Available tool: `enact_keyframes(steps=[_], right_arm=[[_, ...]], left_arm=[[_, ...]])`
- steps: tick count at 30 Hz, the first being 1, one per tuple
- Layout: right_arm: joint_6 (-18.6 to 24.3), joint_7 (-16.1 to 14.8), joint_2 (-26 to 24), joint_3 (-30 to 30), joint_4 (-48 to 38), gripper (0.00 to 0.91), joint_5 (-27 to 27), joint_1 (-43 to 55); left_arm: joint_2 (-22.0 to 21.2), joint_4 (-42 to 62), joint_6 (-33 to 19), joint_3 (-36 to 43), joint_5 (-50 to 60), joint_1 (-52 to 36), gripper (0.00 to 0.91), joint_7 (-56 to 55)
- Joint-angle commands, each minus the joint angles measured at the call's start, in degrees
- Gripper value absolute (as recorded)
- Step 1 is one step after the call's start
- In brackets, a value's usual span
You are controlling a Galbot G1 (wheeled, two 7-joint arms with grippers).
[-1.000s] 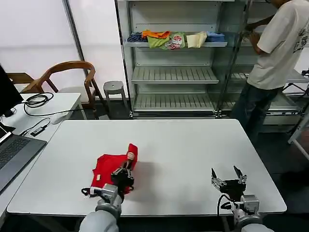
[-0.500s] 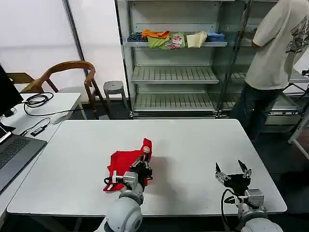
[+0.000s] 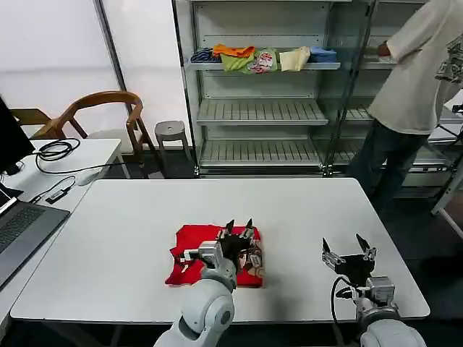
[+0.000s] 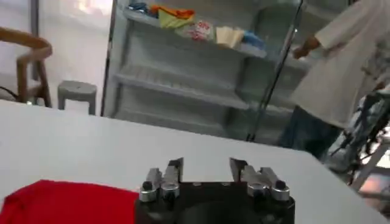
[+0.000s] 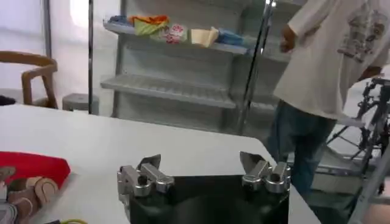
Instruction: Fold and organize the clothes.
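the white table (image 3: 304, 210) takes up most of the space in front of the robot, and behind it stands a metal shelf unit (image 3: 260, 112) with small folded garments (image 3: 253, 58) of many colours lined up on its upper shelf. off to the robot's left there's a side desk (image 3: 65, 155) with a coil of black cable (image 3: 54, 150) on it, a laptop (image 3: 18, 231) at the edge, and a wooden chair (image 3: 101, 108) beyond.

the red t-shirt (image 3: 199, 249) lies on the table toward the near edge, a little left of the middle, bunched into a rough rectangle with part of its cartoon print (image 3: 255, 260) showing at the right end. from the right wrist camera that same red edge and print sit at the side of the picture.

the left gripper (image 3: 239, 230) is right over the shirt's right half, its fingers spread apart and holding nothing; whether it touches the cloth i can't tell. the left wrist camera shows those fingers (image 4: 173, 173) parted above the red fabric (image 4: 67, 201).

the right gripper (image 3: 348, 249) hangs over bare table well to the right of the shirt, jaws spread wide and empty.
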Motion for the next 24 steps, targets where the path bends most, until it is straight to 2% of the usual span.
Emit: enact_keyframes(steps=[1,4,5,8,11,14,24], right_arm=[[1.2,-1.2,0.2,-0.4,-2.1,0.907,-0.8,1.8],[3.1,-2.1,0.5,-1.1,-3.4,0.907,-2.1,2.7],[3.2,-2.2,0.6,-1.5,-3.8,0.907,-2.1,3.0],[4.7,-1.7,1.1,-3.1,-5.2,0.907,-2.2,4.5],[6.8,-0.5,1.8,-4.9,-7.0,0.907,-3.3,6.4],[7.1,0.2,2.4,-6.3,-8.1,0.907,-3.8,8.0],[9.8,-0.7,3.5,-8.6,-11.6,0.907,-7.0,11.5]], left_arm=[[3.5,-2.4,-4.4,-4.3,4.1,-1.2,0.907,6.4],[12.0,-1.7,-10.6,-10.1,10.5,-0.2,0.907,14.3],[15.8,-0.3,-14.4,-14.2,15.1,0.8,0.907,19.4],[22.0,3.6,-20.1,-23.2,16.3,3.2,0.907,27.2],[24.9,5.0,-21.7,-29.1,12.8,5.5,0.907,32.0],[27.4,5.8,-24.9,-32.4,12.8,8.0,0.907,34.4],[29.9,10.5,-30.0,-36.9,12.9,10.9,0.907,36.9]])
